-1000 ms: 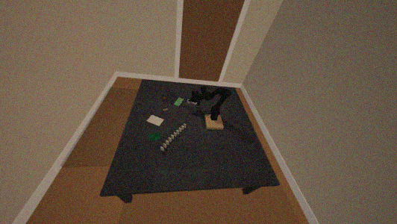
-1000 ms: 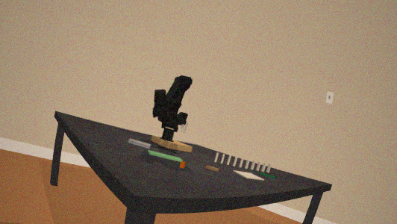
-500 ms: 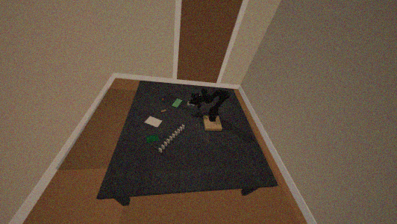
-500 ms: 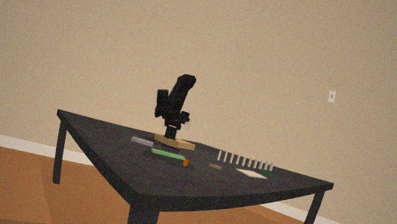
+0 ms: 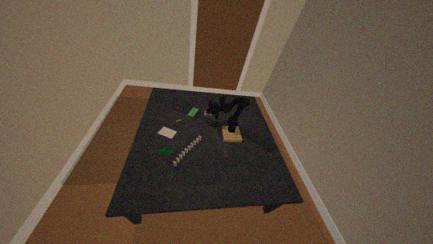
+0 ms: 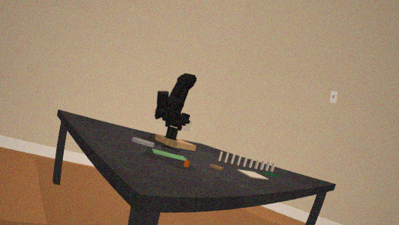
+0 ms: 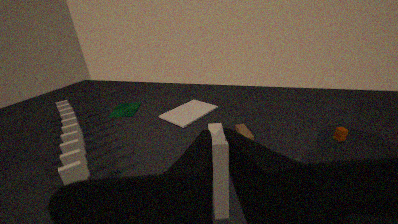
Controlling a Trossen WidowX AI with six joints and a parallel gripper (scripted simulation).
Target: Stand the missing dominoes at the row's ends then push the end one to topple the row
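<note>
A straight row of several pale dominoes (image 5: 175, 163) (image 6: 220, 156) (image 7: 75, 173) stands upright and evenly spaced on the dark table. My gripper (image 7: 215, 136) is shut on one pale domino (image 7: 221, 175) (image 6: 188, 127), which looks upright between the fingers in the wrist view. In the exterior view the gripper is in front of the arm's base, with the held domino above the table top and apart from the row. In the wrist view the row is to the left of the fingers. There the fingers do not cover the held domino.
A white slab (image 5: 167, 132) (image 6: 253, 174) (image 7: 188, 113) and a dark green piece (image 5: 166, 150) (image 7: 125, 110) lie beside the row. A light green slab (image 5: 193, 112) (image 6: 169, 154), a brown block (image 5: 178, 120) (image 6: 216, 166) (image 7: 244, 131), an orange piece (image 6: 187, 163) (image 7: 341, 134) and a grey slab (image 6: 142, 142) lie farther off.
</note>
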